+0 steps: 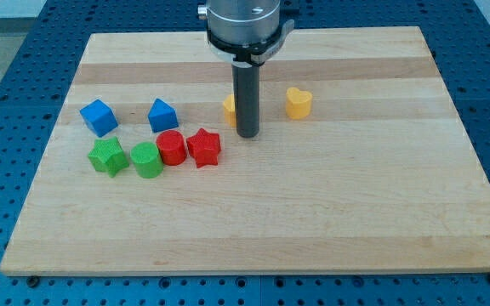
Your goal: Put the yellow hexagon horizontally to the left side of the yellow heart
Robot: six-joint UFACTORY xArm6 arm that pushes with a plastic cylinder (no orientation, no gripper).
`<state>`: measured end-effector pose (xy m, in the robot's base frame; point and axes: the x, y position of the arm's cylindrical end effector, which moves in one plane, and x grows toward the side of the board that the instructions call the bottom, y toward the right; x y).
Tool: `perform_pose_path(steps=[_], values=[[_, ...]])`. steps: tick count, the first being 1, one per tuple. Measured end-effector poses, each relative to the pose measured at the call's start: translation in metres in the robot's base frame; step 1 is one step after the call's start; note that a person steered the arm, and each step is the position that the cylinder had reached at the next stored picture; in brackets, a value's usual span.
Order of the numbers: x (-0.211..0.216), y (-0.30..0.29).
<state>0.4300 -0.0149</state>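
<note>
Board (313,221) carries all blocks. Rod stands upright; my tip (247,135) on board, just right of and in front of yellow hexagon (229,105), partly hiding it. Yellow heart (299,102) right of tip, apart. Blue cube (99,117) and blue block (162,115) at view's left. In front, left to right: green star (107,157), green block (146,160), red block (172,147), red star (203,147), neighbours touching.

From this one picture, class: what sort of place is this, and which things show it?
Probably a robotics lab bench: a wooden board on a blue perforated table, small coloured blocks such as the red star, and my tip beside them.
</note>
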Motion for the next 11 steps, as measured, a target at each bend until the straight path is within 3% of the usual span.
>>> perform_pose_path(steps=[11], values=[[-0.018, -0.002]])
